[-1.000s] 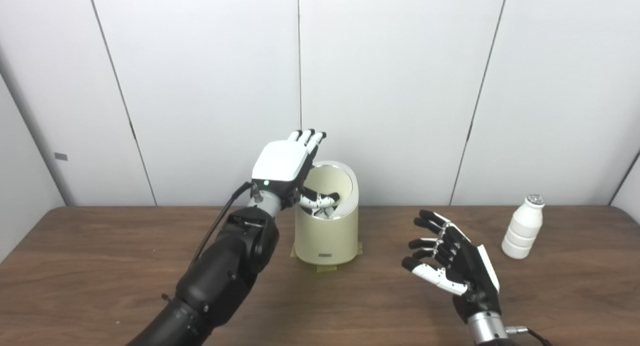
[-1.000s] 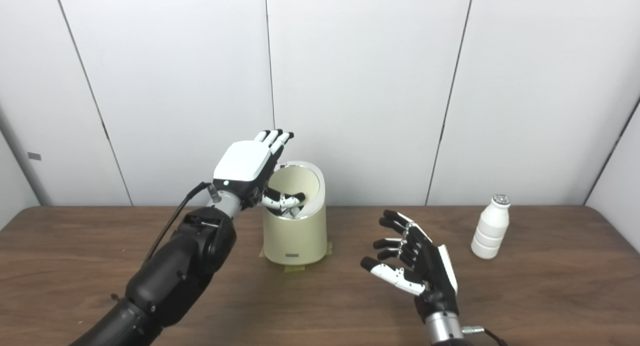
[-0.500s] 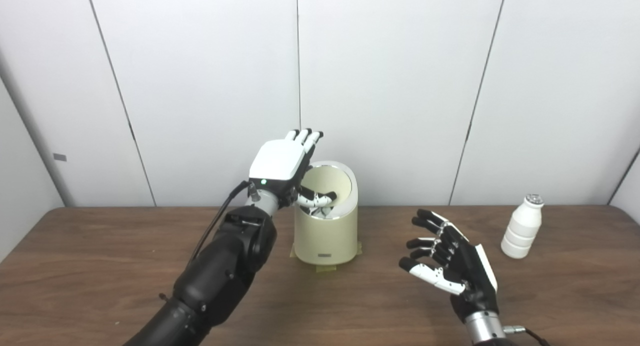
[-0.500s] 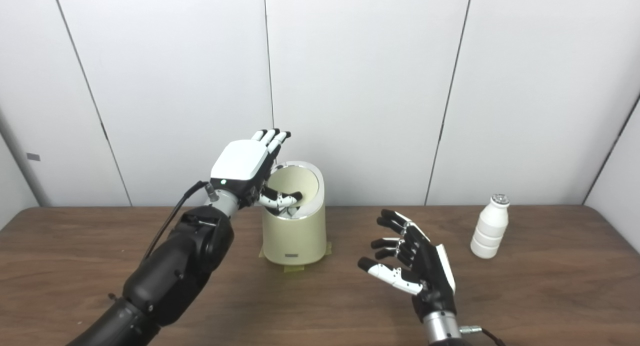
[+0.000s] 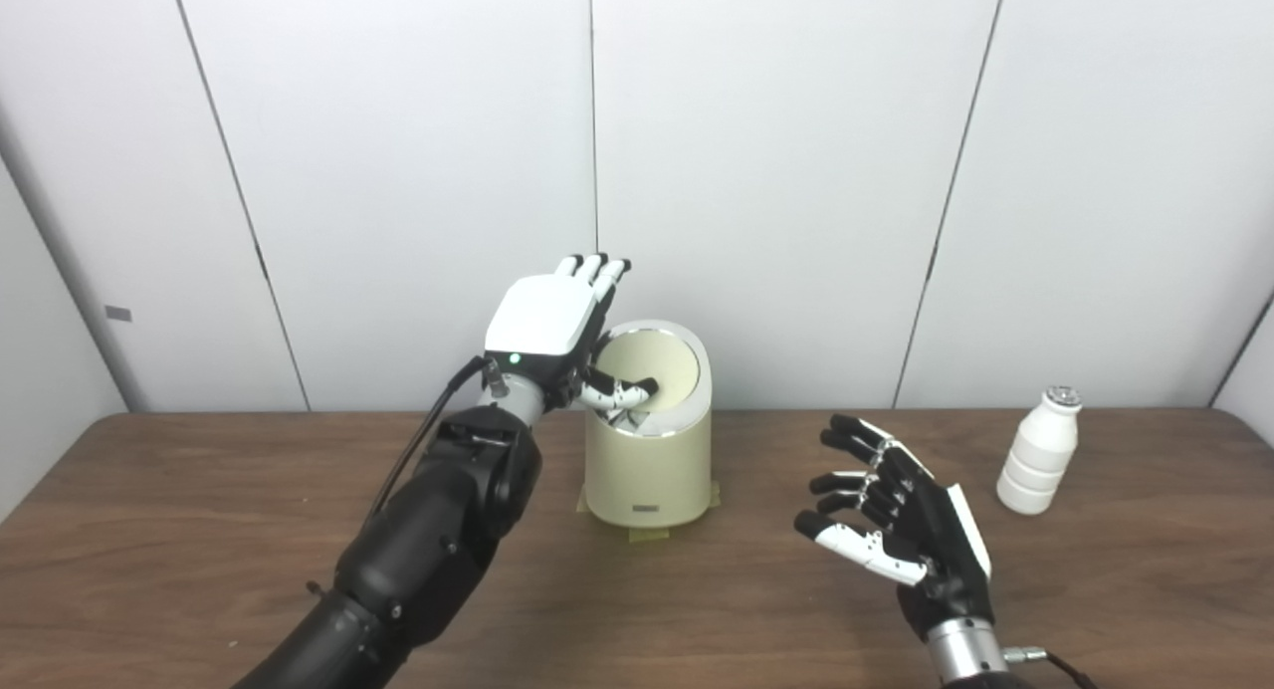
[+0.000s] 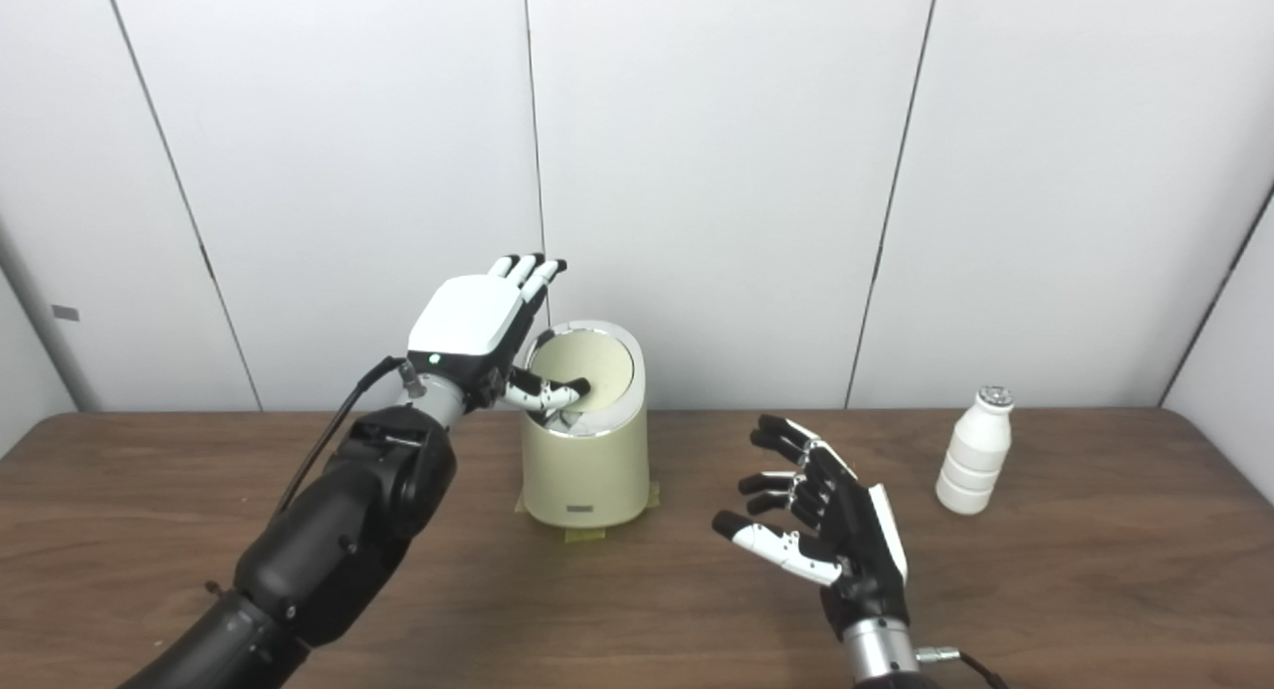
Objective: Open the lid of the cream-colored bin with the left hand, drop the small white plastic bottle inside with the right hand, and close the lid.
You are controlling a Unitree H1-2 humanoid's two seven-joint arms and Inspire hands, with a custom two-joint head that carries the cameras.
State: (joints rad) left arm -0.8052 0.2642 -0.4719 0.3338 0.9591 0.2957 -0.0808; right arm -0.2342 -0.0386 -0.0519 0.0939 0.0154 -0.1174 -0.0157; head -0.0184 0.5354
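Note:
The cream-colored bin (image 5: pixel 647 475) stands at the table's middle, near the wall. Its round lid (image 5: pixel 665 372) is tilted, facing me, with a small dark gap at its lower left edge. My left hand (image 5: pixel 542 321) is at the bin's upper left, open, fingers pointing up and thumb lying across the lid's left part. My right hand (image 5: pixel 901 515) hovers open above the table, right of the bin, palm toward it and holding nothing. The small white plastic bottle (image 5: pixel 1040 455) stands upright far to the right, clear of both hands.
The brown wooden table (image 5: pixel 199 530) runs the full width, and white wall panels stand close behind the bin. Yellowish tape (image 5: pixel 647 533) shows under the bin's base. A black cable runs along my left forearm.
My left hand has shifted a little to the left and its thumb has drawn back slightly. The gap at the lid is smaller. My right hand has barely moved.

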